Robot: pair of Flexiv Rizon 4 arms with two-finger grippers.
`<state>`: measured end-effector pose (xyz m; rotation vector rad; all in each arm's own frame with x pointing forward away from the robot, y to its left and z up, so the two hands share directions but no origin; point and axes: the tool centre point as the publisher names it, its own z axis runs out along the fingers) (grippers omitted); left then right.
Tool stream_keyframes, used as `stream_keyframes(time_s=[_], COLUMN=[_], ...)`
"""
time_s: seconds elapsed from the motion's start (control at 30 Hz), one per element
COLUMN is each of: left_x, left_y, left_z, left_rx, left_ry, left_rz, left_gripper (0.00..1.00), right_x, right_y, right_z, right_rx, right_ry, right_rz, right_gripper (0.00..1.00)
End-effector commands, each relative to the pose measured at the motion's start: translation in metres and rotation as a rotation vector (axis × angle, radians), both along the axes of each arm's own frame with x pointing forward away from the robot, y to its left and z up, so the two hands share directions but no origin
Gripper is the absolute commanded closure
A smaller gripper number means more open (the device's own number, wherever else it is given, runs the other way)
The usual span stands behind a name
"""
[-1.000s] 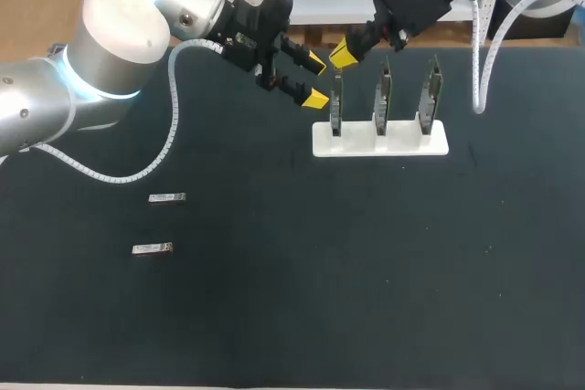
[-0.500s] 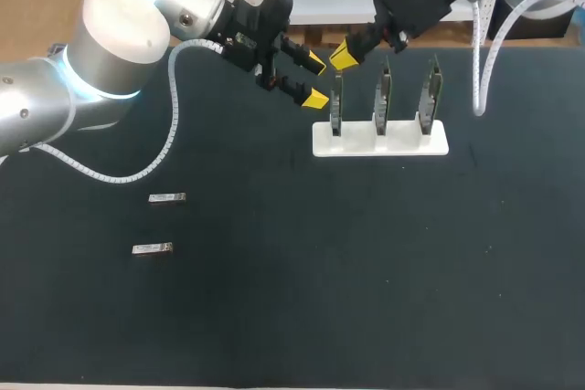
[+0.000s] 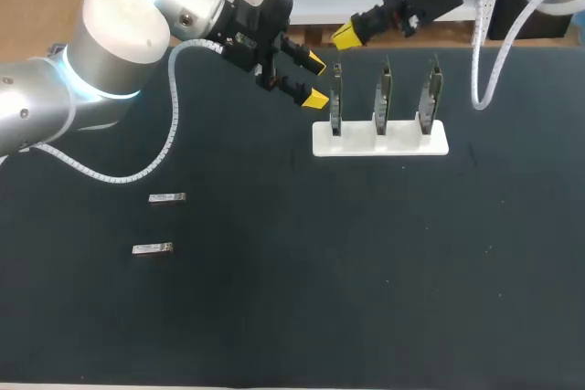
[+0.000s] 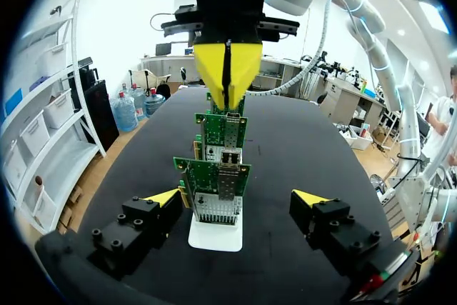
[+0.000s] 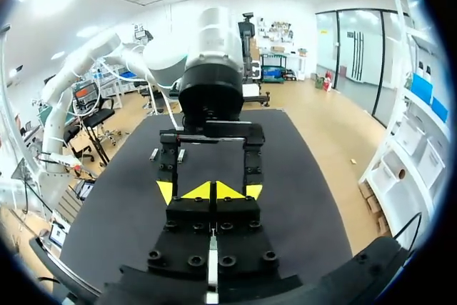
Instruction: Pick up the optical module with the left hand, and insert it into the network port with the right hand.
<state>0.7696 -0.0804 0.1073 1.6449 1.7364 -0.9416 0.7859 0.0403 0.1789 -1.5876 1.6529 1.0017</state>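
Observation:
Two small silver optical modules [image 3: 167,197] [image 3: 152,248] lie on the black table at the left. A white stand [image 3: 379,141] at the back holds three upright green circuit boards with network ports [image 4: 218,180]. My left gripper [image 3: 315,80] hangs open just left of the leftmost board, which the left wrist view shows ahead of its empty fingers [image 4: 237,198]. My right gripper [image 3: 345,36] is shut with nothing visible in it, above and behind that board; its joined yellow tips [image 4: 228,69] point down over the row of boards. In the right wrist view its tips [image 5: 213,191] meet.
The stand's white base [image 4: 214,233] sits on the black tabletop [image 3: 366,271], which stretches out in front of and to the right of it. My left arm [image 5: 211,83] faces the right wrist camera closely. A white cable [image 3: 174,134] trails from the left arm.
My right gripper has risen, still shut. The left arm and both modules on the table have not moved.

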Motion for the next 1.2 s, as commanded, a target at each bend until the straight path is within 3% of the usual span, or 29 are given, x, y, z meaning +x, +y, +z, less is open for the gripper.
stream_keyframes(time_s=[0.03, 0.57, 1.2], left_x=[0.000, 0.000, 0.000], left_y=[0.000, 0.000, 0.000], left_z=[0.000, 0.000, 0.000], left_rx=[0.003, 0.003, 0.003], left_ry=[0.001, 0.001, 0.001], left_rz=[0.001, 0.001, 0.001], left_gripper=[0.00, 0.00, 0.00], right_x=[-0.003, -0.001, -0.009], right_y=[-0.015, -0.080, -0.091], right_z=[0.006, 0.001, -0.023], right_rx=[0.010, 0.009, -0.070], right_ry=[-0.010, 0.014, 0.035], right_rz=[-0.014, -0.052, 0.020], right_gripper=[1.00, 1.00, 1.00])
